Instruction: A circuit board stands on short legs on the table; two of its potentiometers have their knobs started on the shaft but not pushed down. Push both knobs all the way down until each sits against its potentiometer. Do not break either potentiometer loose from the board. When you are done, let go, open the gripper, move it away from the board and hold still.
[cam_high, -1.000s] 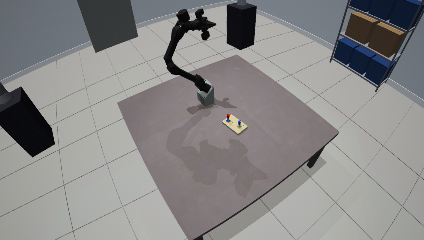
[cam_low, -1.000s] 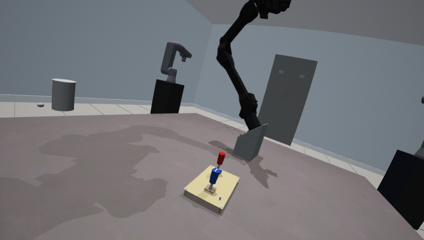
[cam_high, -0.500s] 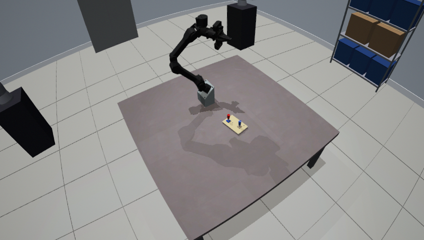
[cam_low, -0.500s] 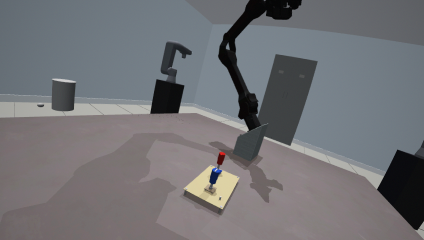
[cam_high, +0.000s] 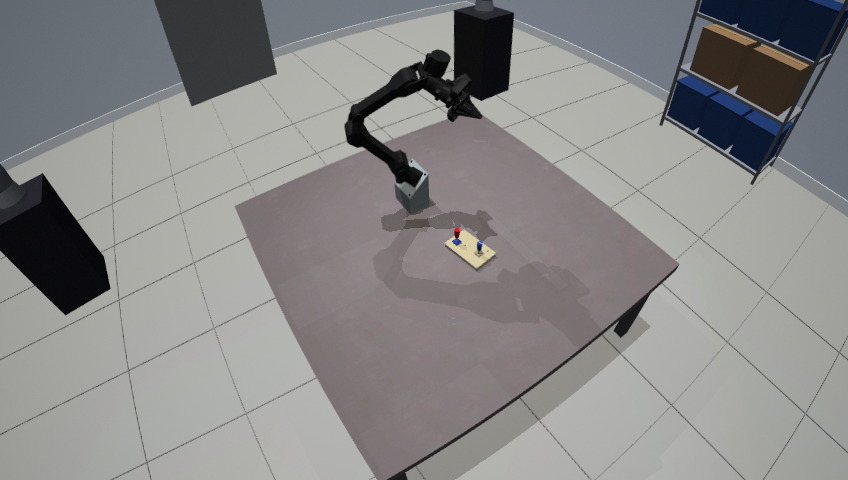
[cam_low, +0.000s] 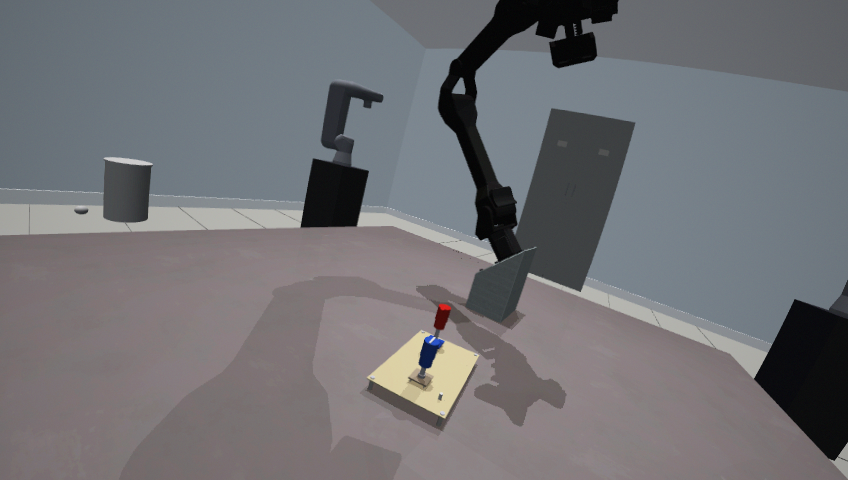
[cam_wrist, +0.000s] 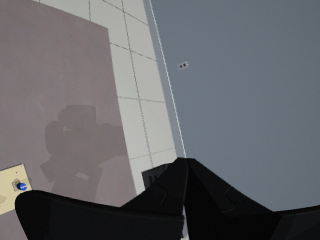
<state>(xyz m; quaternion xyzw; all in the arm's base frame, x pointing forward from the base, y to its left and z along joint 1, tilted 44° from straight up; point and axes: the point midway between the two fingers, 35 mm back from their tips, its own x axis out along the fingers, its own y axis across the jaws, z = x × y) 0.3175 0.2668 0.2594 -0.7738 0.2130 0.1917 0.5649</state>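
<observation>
The pale yellow circuit board (cam_high: 474, 259) (cam_low: 397, 366) (cam_wrist: 7, 175) stands on short legs on the table. The red knob (cam_high: 457, 232) (cam_low: 441, 317) stands upright on its shaft above a blue potentiometer (cam_high: 456, 242), with bare shaft showing under it. The blue knob (cam_high: 479, 245) (cam_low: 427, 353) (cam_wrist: 22, 186) stands above a tan potentiometer (cam_low: 420, 378), also with bare shaft showing. My gripper (cam_high: 480, 116) (cam_wrist: 184, 166) is shut and empty, high above the table and well away from the board. Its fingertips are out of the frame in the exterior view. The red knob is not visible in the wrist view.
The arm's grey base block (cam_high: 414, 196) (cam_low: 498, 292) stands beside the board on the table (cam_high: 357, 356). A small metal pin (cam_low: 440, 396) stands on the board near the blue knob. Black pedestals, a shelf with boxes and a grey bin (cam_low: 126, 190) are beyond the table.
</observation>
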